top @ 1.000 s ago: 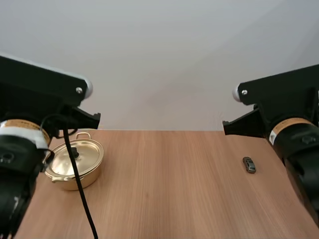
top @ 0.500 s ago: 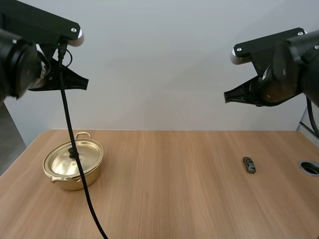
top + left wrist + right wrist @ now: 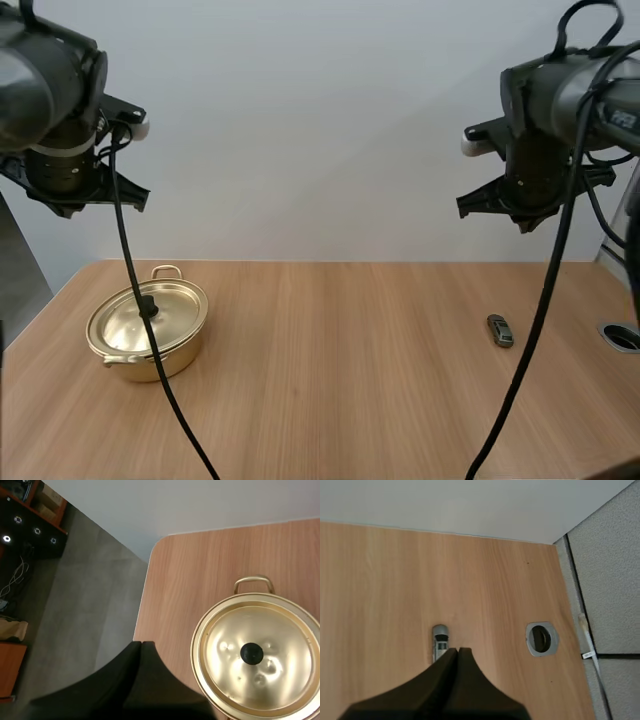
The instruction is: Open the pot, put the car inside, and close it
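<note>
A gold pot (image 3: 147, 330) with its lid on and a black knob (image 3: 148, 306) stands at the table's left. In the left wrist view the pot (image 3: 257, 655) lies well below my left gripper (image 3: 140, 642), whose fingers lie together as one dark wedge, shut on nothing, over the table's left edge. A small grey toy car (image 3: 499, 331) rests at the table's right. In the right wrist view the car (image 3: 439, 639) sits just past the tips of my right gripper (image 3: 456, 650), which is shut on nothing and high above it.
The wooden table (image 3: 330, 380) has a round metal cable hole (image 3: 541, 638) to the right of the car, near the right edge. Bare floor (image 3: 90, 605) lies beyond the table's left edge. Both arms (image 3: 70, 150) (image 3: 540, 160) hang high above the tabletop.
Both arms have come down a little, moved out over the table and turned their wrists downward. The pot and the car have stayed in place.
</note>
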Robot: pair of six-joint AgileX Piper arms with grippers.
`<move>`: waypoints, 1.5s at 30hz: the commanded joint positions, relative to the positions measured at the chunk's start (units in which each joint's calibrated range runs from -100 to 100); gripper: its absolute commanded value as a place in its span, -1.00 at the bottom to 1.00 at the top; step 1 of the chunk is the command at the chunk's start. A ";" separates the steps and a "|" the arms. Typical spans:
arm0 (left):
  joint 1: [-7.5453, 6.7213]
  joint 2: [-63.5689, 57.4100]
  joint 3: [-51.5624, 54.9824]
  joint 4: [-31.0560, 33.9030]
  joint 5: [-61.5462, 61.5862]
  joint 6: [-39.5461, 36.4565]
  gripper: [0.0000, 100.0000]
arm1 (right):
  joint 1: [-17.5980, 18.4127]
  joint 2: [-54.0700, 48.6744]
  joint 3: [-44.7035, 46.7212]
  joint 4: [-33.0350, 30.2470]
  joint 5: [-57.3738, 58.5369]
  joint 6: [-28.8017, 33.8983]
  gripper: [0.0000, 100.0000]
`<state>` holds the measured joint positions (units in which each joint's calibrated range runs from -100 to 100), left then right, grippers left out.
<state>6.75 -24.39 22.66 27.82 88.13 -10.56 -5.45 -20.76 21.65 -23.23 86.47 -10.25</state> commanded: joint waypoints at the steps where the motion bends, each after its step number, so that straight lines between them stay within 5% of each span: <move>1: 0.04 0.30 0.73 0.14 -4.49 6.68 -0.77 | 0.00 1.62 0.03 -7.87 0.06 0.10 -0.93; 4: 0.04 0.29 1.88 -0.88 -9.72 7.39 -0.05 | 0.00 1.62 0.03 -9.14 -1.14 -0.58 -0.18; 7: 0.04 0.78 1.91 -5.18 -11.08 7.39 0.99 | 0.00 1.62 0.03 -7.82 -2.37 -0.58 0.69; 8: 0.04 0.85 1.91 -7.18 -10.92 8.23 1.00 | 0.00 1.62 0.03 -6.87 -2.37 -0.58 1.00; 18: 0.04 2.05 2.04 -21.90 5.09 11.46 1.00 | 0.00 1.62 0.03 0.82 -1.26 1.60 1.00; 26: 0.06 5.93 7.64 -18.21 7.52 6.35 1.00 | 0.00 1.62 0.03 2.64 2.24 1.69 1.00; 45: 0.06 10.40 15.27 -15.85 -15.35 4.67 1.00 | 0.00 1.62 0.03 2.40 2.02 1.69 1.00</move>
<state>6.84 -14.71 37.90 11.96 72.70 -5.85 -5.45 -19.13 21.65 -20.79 88.64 -8.58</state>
